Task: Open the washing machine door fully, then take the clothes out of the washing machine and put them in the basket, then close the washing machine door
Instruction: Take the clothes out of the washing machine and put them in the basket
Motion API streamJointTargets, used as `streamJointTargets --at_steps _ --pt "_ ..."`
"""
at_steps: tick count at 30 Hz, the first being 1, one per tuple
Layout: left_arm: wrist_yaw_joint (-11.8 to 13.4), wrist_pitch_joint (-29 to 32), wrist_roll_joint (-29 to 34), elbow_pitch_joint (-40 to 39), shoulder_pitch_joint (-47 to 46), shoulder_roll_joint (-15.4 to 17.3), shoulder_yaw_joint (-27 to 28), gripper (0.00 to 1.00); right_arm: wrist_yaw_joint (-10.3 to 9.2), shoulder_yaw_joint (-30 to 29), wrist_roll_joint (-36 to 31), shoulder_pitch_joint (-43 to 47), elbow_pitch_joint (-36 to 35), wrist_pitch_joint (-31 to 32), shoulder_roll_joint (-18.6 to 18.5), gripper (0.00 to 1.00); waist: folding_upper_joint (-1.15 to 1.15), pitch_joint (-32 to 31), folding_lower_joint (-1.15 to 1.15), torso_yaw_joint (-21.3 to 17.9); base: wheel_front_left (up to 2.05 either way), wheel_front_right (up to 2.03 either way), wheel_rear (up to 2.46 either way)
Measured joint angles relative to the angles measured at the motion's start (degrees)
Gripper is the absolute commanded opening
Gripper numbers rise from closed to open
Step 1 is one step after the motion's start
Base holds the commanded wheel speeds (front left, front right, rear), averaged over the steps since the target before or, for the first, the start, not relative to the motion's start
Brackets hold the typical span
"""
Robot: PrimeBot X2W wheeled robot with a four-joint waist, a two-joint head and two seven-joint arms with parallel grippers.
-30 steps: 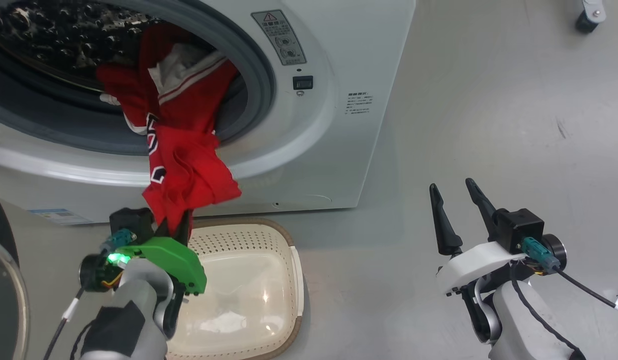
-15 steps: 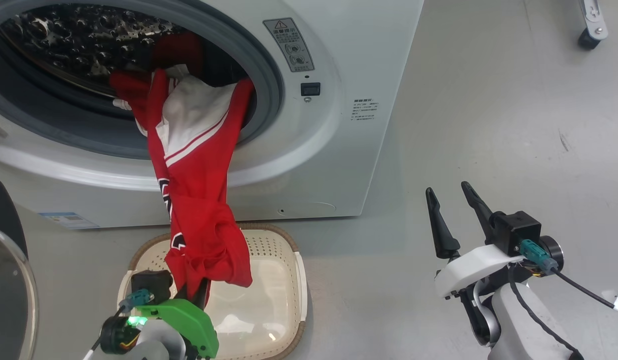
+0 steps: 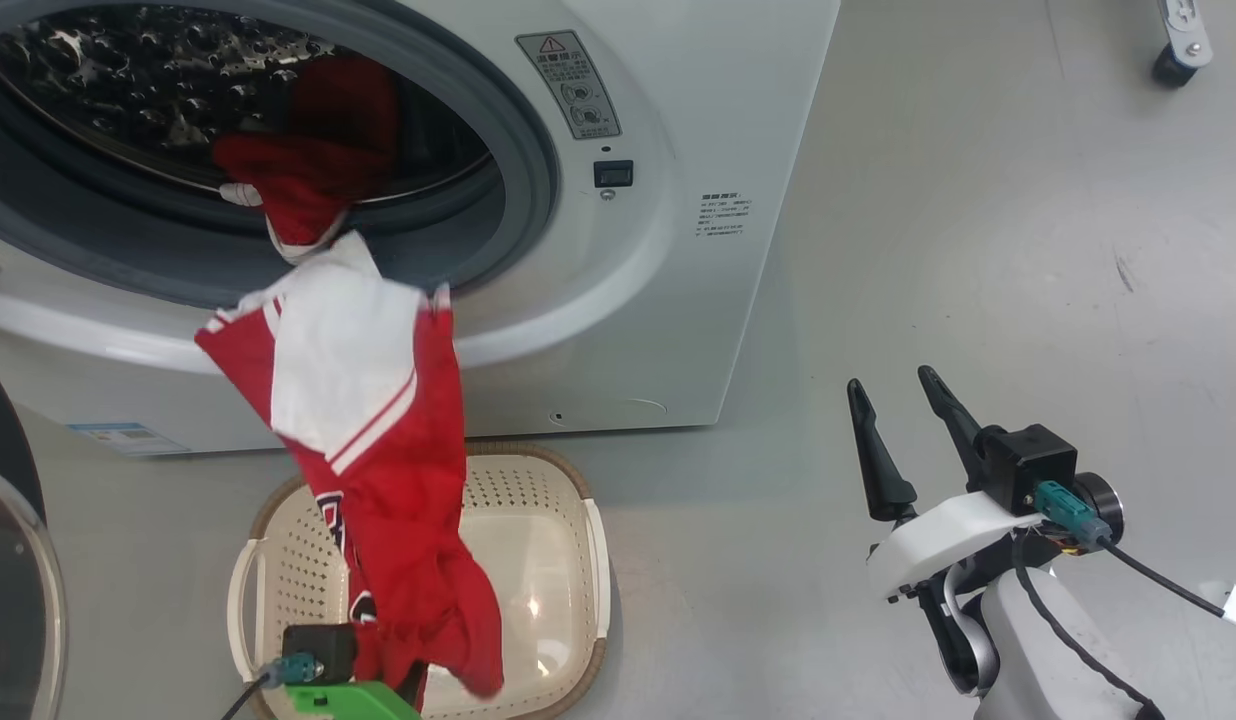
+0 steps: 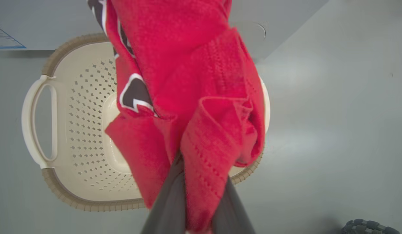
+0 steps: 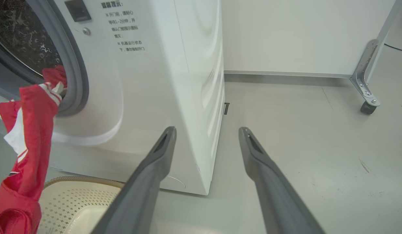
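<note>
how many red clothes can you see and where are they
2. One red garment hangs from the shut left gripper over the basket; a second garment lies in the mouth of the washing machine. More may be hidden deeper inside.

The left gripper (image 4: 202,174) had its fingertips buried in folds of the clothes (image 4: 188,65); in the head view the bottom edge cut off its green housing (image 3: 348,702). The hanging red fabric hid the middle of the basket (image 3: 578,540) and part of its far rim. The washing machine door (image 3: 8,560) was cropped at the left edge to a sliver of black rim and glass. The washing machine (image 3: 698,300) lost its top and left side to the frame. Its warning label (image 3: 568,85) and blue label (image 3: 118,438) were too small to read. A dark ribbed object (image 4: 367,226) in the left wrist view's corner was unidentifiable.
</note>
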Motion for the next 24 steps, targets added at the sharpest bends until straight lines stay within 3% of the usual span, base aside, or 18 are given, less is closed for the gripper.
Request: streamJointTargets --at_steps 10,24 --pt "0.00 0.26 -1.54 1.83 0.58 0.00 0.42 0.00 0.32 0.00 -1.20 -0.13 -0.37 0.00 0.02 1.00 0.00 2.25 0.00 -0.68 0.00 0.00 0.00" --pt "0.00 -3.28 -1.33 0.81 -8.31 1.82 3.22 0.00 0.29 -0.32 -1.97 -2.00 -2.59 0.00 0.02 1.00 0.00 8.19 0.00 -1.89 0.00 0.00 0.00"
